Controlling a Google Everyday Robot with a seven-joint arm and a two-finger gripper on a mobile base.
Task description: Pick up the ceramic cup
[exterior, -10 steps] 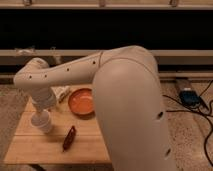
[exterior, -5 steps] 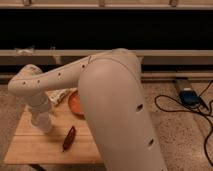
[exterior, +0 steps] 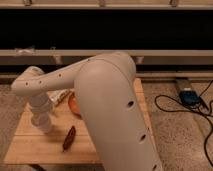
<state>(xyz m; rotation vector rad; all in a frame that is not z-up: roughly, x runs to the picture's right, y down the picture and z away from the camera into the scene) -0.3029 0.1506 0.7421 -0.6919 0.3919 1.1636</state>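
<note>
**Gripper set over the cup; the lift is not yet made.**
The gripper (exterior: 42, 119) stands upright at the 9 o'clock side of the wooden table (exterior: 30, 149). The white stub at its foot is probably the ceramic cup (exterior: 45, 127), resting on the tabletop. I cannot tell whether the gripper is apart or clamped on it. The orange bowl (exterior: 73, 104) lies at its 2 o'clock and a dark reddish object (exterior: 69, 138) at its 4 o'clock. I judge the reach done, the grasp and the lift still to do.

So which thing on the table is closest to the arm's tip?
The white cup, right at the gripper at the left of the table; the orange bowl sits farther back, partly hidden.
</note>
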